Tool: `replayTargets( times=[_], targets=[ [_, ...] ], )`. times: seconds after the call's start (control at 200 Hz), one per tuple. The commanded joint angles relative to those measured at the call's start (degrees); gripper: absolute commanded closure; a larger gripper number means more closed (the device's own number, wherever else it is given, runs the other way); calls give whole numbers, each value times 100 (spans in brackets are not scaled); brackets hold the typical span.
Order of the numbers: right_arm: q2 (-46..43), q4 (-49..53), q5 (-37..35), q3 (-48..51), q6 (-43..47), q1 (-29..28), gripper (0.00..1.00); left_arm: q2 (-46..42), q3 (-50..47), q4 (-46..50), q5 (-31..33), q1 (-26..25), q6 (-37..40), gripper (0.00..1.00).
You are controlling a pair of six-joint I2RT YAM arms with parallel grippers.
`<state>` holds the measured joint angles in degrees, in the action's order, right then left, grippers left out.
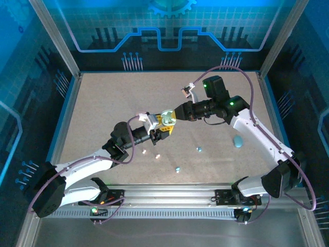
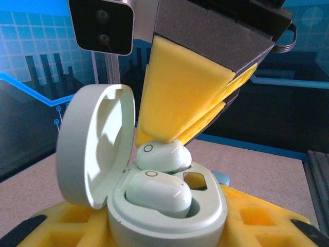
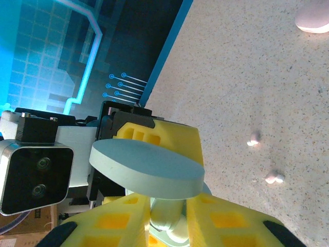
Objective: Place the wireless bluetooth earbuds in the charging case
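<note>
1. Pale green is the charging case (image 1: 167, 114) in the top external view, held up off the speckled table (image 1: 103, 103) at mid-board where the two arms meet. The left gripper (image 1: 162, 128) clamps it from the near-left, and the right gripper (image 1: 172, 117) reaches it from the far right. Four loose earbuds lie on the board nearer the arm bases: two pinkish (image 1: 145, 151) (image 1: 157, 156) and two teal (image 1: 199, 149) (image 1: 177, 169). A blue oval case (image 1: 237, 140) lies to the right, beside the right arm.

2. In the left wrist view, yellow foam fingers (image 2: 267, 221) flank the case on both sides and pinch its body. The lid (image 2: 95, 144) stands open at the left. The seated earbud (image 2: 157, 193) lies in the near well. The far earbud (image 2: 163, 156) sits high over the well behind it, tilted. The right gripper's yellow pads (image 2: 180, 92) slope down onto it, drawn close together, with their tips touching its top. I cannot tell whether they nip it or only press on it.

3. In the right wrist view, the lid shows edge-on as a flat disc (image 3: 149, 170). Below it, the pale earbud (image 3: 167, 216) shows between the gripper's own yellow fingers (image 3: 226, 221).
</note>
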<state>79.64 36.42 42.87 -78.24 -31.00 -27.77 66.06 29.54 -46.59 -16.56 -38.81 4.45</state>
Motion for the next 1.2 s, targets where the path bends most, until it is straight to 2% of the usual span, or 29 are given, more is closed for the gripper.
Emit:
replayTargets(
  times=[0.0,0.31,0.54,0.966,1.191],
  targets=[
    [-18,128,158,-58,119,-153,75,-33,166,-462,35,-30,-63,59],
    [-203,-27,-297,20,498,-159,74,-69,140,-575,60,-35,-164,59],
    [-263,-325,177,127,487,-187,73,-51,140,-600,58,-26,-181,59],
    [-474,4,-352,82,464,-100,61,-107,96,-582,143,-26,-151,59],
    [-416,137,-155,53,465,-105,69,-94,113,-582,126,-24,-164,59]
  ],
)
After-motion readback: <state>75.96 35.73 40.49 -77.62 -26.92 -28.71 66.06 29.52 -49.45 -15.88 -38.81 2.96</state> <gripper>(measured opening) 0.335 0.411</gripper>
